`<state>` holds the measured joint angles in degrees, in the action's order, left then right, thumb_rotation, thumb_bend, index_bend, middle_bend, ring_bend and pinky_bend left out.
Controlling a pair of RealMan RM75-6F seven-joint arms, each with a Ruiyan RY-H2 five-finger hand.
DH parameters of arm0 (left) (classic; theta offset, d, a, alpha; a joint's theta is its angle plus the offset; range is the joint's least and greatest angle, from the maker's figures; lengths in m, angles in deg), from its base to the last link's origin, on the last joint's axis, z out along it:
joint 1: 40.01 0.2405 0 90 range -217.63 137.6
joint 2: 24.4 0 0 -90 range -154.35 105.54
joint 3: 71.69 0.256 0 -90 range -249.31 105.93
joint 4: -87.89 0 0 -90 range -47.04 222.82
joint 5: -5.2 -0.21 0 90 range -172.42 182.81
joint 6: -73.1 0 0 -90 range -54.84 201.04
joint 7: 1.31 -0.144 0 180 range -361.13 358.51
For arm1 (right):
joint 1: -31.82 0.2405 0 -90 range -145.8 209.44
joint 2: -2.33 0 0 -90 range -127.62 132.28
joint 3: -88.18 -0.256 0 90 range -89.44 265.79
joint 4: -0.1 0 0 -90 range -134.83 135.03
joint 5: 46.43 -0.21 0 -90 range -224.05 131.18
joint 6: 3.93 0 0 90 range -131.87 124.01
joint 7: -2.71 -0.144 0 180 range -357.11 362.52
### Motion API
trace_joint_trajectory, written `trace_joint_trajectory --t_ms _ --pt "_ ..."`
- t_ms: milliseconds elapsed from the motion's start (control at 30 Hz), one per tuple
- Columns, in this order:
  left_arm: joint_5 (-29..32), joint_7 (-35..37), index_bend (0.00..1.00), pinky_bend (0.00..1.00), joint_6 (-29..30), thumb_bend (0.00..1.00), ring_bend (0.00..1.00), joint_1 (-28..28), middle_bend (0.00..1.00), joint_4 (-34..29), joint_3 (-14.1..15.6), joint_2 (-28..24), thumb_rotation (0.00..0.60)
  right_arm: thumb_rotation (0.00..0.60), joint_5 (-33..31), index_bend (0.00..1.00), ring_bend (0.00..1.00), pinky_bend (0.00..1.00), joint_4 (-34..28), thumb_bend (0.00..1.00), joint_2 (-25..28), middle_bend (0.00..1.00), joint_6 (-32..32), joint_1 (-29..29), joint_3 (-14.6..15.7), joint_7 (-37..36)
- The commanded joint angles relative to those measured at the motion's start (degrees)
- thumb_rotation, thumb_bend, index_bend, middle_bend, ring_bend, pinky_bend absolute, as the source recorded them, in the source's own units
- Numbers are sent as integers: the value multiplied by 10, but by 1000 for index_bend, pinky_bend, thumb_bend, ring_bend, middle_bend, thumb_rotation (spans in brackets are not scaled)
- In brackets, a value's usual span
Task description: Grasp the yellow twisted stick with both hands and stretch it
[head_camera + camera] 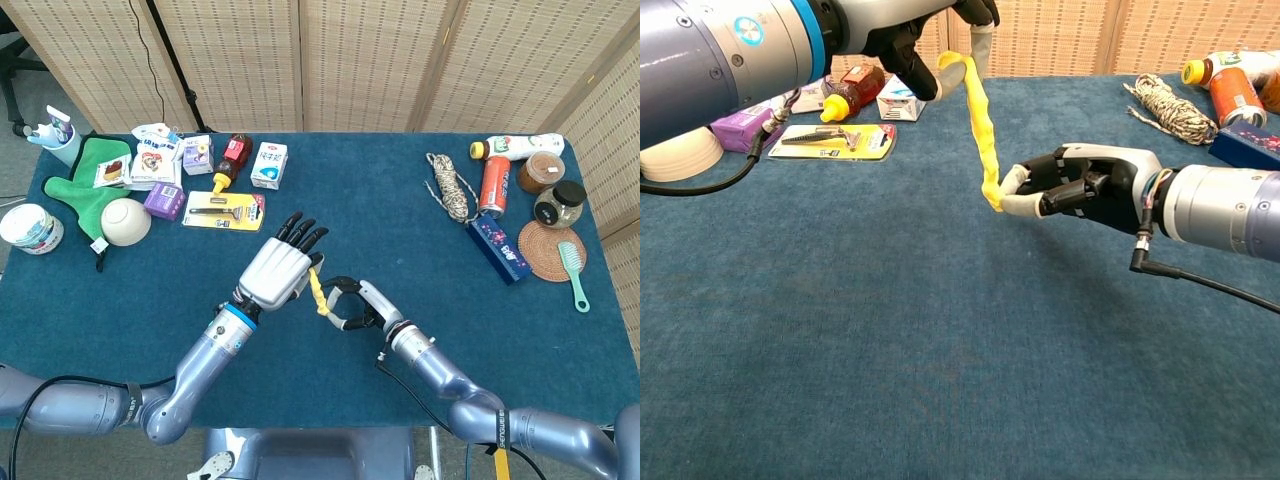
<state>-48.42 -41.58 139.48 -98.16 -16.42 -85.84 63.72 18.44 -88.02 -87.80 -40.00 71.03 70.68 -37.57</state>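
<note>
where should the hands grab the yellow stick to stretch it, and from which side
At its two ends, as now: the left hand holds the top end from the left, the right hand pinches the bottom end from the right. The yellow stick hangs long and thin above the table, so end grips leave the whole length free.
</note>
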Motion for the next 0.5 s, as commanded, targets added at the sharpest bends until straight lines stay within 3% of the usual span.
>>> trace_joint_trajectory --t_ms 33,267,500 --pt "0 1 725 0 0 556 85 0 170 0 0 0 600 600 -1 599 4 0 0 508 0 234 0 0 0 1" --pt "0 1 724 0 0 557 85 0 170 1 0 1 600 600 -2 651 54 0 -4 631 2 292 -1 -2 0 4" --pt "3 0 722 0 -1 556 85 0 170 -1 -1 0 600 600 -4 684 90 0 -8 664 6 333 1 -2 0 9"
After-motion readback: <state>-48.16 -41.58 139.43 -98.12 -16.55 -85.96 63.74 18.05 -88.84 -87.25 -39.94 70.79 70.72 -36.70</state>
